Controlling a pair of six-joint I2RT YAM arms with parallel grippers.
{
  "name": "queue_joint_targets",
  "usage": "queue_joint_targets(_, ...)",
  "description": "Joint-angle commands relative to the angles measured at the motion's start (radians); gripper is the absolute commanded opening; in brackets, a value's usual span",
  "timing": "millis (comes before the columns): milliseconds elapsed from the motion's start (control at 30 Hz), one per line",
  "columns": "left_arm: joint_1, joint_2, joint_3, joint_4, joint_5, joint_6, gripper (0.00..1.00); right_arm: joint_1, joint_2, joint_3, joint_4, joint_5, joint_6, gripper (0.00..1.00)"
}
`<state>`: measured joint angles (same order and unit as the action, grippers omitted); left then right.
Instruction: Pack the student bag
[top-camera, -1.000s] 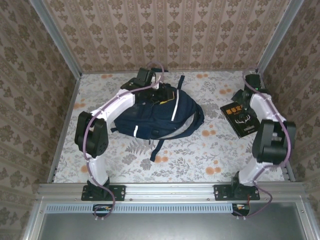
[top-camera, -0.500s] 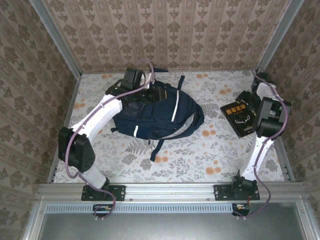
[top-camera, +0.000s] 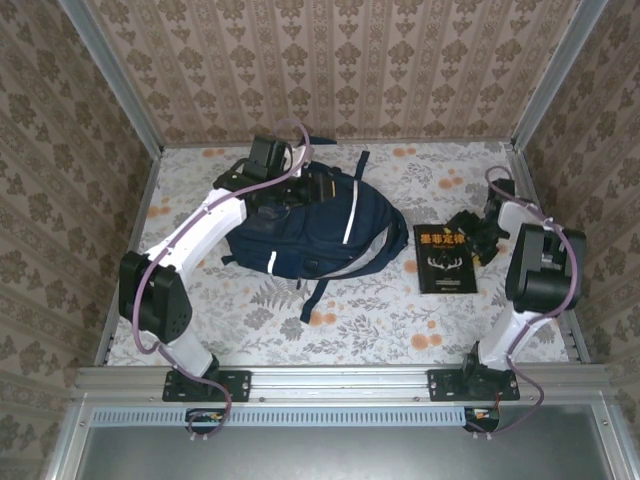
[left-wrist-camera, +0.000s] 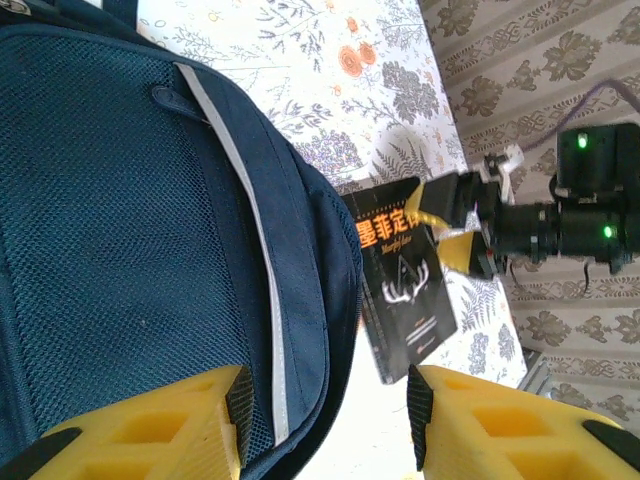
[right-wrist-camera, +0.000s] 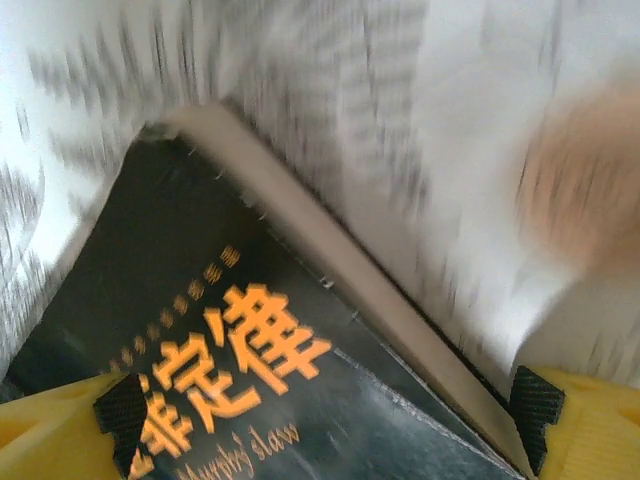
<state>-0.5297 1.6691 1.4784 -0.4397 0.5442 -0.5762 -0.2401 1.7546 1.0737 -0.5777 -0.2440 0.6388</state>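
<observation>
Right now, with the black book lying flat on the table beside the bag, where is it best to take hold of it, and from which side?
Grip the black book at its far right corner, coming low from the right, the side away from the student bag. It lies flat with its cover up, so a pinch across its thin edge seems best. The right gripper is at that corner.
</observation>
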Motion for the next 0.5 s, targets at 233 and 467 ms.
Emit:
queue_joint_targets(233, -0.029, 0.050, -0.031, 0.019, 0.026, -0.011, 0.47, 0.084, -0.241, -0.286, 0.271, -0.216, 0.126, 0.78)
queue_joint_targets(467, -0.046, 0.072, -0.023, 0.003, 0.019, -0.007, 0.46, 0.137, -0.335, -0.244, 0.229, -0.174, 0.069, 0.62)
